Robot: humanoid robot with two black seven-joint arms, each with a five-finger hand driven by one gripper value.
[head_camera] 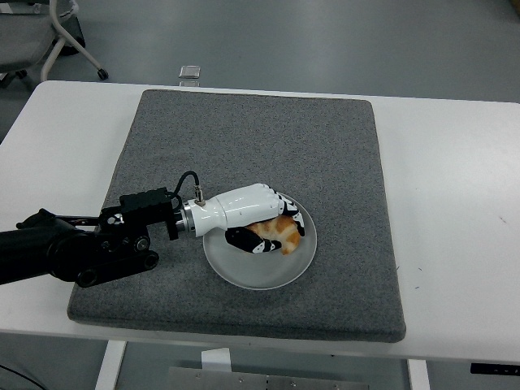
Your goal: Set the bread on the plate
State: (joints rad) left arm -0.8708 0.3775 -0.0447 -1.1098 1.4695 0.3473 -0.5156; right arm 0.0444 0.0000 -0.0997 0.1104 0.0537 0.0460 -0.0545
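My left hand point(258, 218) curls around the bread point(280, 231), low over the plate point(268, 272) at frame centre. It looks soft, light, crushable — grip its sides gently.

Bright, even, from overhead. Soft shadows only, a faint one beneath the left hand point(252, 215) across the plate point(262, 274). Mild sheen along the white table point(455, 203) (no harsh glare). Sharp across the grey mat point(244, 138); slightly softer toward the top corners.

grey mat point(244, 122) on white table point(455, 203), chair point(49, 32) behind
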